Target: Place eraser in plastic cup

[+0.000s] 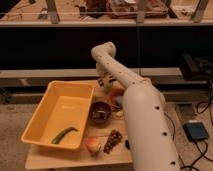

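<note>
Little of the gripper [106,80] shows past the arm [142,115] at the table's [75,157] far edge; neither the eraser nor the plastic cup is visible to you. Descending blind, you could strike the orange bowl [116,93] or dark brown bowl [100,111].

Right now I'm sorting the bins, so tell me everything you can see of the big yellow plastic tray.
The yellow plastic tray is a glossy, rectangular, shallow bin with sloping walls and a raised rim, lying flat on the left part of the wooden table. A curved green vegetable lies inside near its front corner. The dark brown bowl sits beside its right wall. The gripper is beyond its far right corner.
</note>
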`<state>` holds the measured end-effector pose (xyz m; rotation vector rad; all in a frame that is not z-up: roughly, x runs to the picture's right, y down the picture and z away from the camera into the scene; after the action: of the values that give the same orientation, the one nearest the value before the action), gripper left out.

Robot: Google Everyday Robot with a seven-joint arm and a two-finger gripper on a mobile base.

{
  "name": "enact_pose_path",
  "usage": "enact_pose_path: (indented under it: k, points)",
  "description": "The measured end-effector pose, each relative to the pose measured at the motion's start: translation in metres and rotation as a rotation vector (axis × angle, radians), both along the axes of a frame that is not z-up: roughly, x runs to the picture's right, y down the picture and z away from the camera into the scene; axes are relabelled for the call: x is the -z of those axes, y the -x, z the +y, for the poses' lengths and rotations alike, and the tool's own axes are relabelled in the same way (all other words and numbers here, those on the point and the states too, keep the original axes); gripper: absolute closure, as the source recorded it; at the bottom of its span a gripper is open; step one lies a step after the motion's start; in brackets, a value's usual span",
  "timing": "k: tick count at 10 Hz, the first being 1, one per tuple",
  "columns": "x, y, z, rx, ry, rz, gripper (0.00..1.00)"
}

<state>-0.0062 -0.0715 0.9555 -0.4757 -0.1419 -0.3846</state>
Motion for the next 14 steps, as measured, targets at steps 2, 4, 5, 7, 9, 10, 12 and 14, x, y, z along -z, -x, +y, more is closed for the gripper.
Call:
enact_pose_path:
  k: [2,4,5,7,9,10,12,14]
  points:
    - [-0.002,-0.004,0.002,-0.001,0.009,0.006,0.24]
    - [-0.001,-0.004,0.003,0.000,0.014,0.004,0.20]
    - [-0.001,-0.004,0.004,0.002,0.018,0.003,0.20]
    - [0.001,-0.002,0.005,0.007,0.020,0.000,0.20]
    - [0.004,-0.004,0.004,0.010,0.017,-0.001,0.20]
    - [0.005,-0.006,0.002,0.004,0.014,-0.005,0.20]
    - [0.009,-0.014,-0.002,-0.034,0.018,-0.023,0.20]
    - [0.011,-0.018,-0.004,-0.060,0.022,-0.040,0.20]
